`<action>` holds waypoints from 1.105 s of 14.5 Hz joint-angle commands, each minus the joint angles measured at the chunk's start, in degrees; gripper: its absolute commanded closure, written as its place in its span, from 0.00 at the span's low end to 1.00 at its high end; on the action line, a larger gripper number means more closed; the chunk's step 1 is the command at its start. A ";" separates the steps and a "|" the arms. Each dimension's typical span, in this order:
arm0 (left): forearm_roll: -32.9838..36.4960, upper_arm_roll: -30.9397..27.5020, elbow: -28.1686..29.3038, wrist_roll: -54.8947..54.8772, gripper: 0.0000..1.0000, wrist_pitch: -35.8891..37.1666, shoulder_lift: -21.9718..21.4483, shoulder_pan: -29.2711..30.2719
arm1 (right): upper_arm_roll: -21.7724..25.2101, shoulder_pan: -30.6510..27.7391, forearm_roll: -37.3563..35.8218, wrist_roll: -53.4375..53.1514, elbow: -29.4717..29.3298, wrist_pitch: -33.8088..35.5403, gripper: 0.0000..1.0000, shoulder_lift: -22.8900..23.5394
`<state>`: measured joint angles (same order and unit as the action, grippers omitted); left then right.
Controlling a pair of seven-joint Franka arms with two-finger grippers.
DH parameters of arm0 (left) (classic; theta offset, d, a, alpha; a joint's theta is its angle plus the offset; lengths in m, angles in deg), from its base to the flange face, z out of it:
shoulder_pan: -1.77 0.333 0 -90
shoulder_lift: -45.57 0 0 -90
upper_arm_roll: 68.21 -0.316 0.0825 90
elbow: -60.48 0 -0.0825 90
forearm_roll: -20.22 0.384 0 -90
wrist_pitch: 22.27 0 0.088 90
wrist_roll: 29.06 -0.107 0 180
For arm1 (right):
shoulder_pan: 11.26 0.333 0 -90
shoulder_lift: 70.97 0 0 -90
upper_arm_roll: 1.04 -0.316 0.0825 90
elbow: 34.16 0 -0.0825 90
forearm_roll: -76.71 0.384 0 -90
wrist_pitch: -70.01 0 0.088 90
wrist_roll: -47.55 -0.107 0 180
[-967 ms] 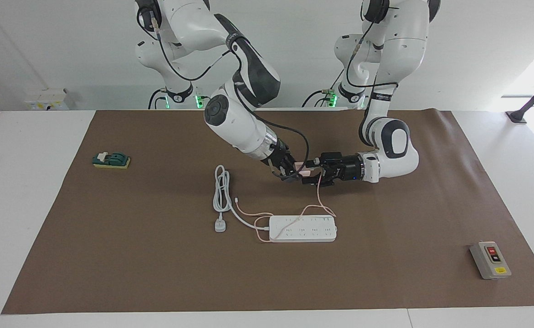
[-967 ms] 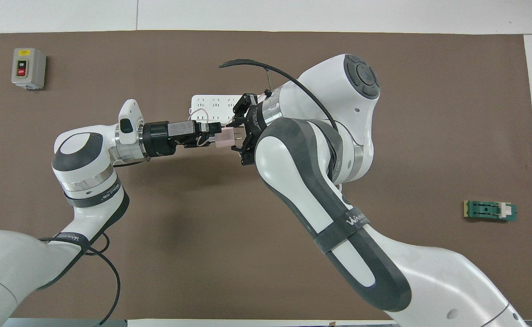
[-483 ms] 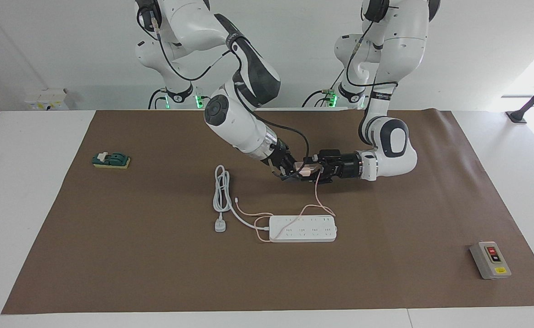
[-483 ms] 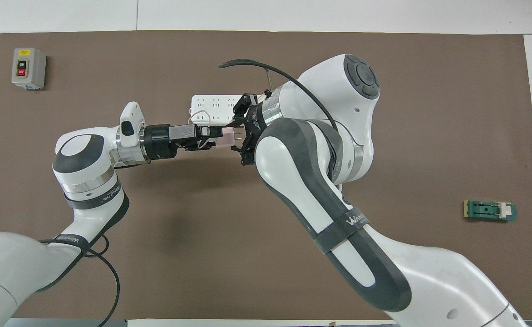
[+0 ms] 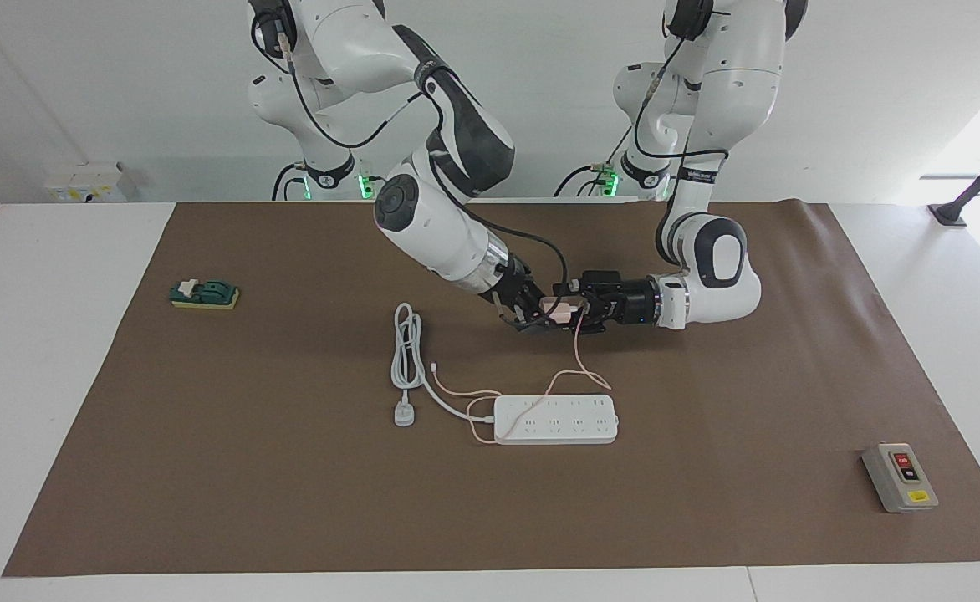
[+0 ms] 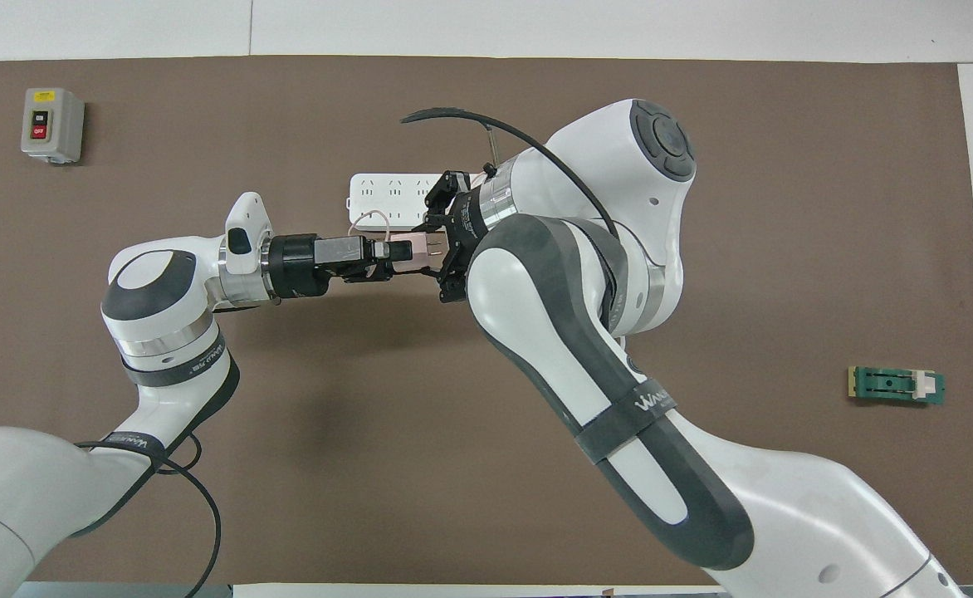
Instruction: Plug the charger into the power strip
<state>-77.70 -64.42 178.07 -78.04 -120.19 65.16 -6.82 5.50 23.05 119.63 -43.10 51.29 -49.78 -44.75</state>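
Sliding in closer, the left gripper (image 5: 578, 313) is bringing its spread fingers around the small pink cube charger (image 5: 563, 311), which the right gripper (image 5: 540, 316) is clenching above mid-bench, its thin cable drooping to the flat white power strip (image 5: 555, 419).

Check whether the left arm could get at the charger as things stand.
Probably yes. The left gripper is open, right at the pink charger, which the right gripper holds up in the air over the mat. Nothing stands between them; only the charger's thin cable hangs down toward the power strip.
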 commanded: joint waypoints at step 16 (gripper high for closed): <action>0.28 -0.19 1.42 -5.43 1.00 0.98 -1.31 0.41 | 0.14 0.31 1.37 -0.76 1.47 -0.98 1.00 -1.17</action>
<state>-77.70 -64.48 178.31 -81.35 -119.38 65.16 -6.77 5.54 23.05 119.69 -43.10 51.31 -49.91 -44.81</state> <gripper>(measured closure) 0.670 0.493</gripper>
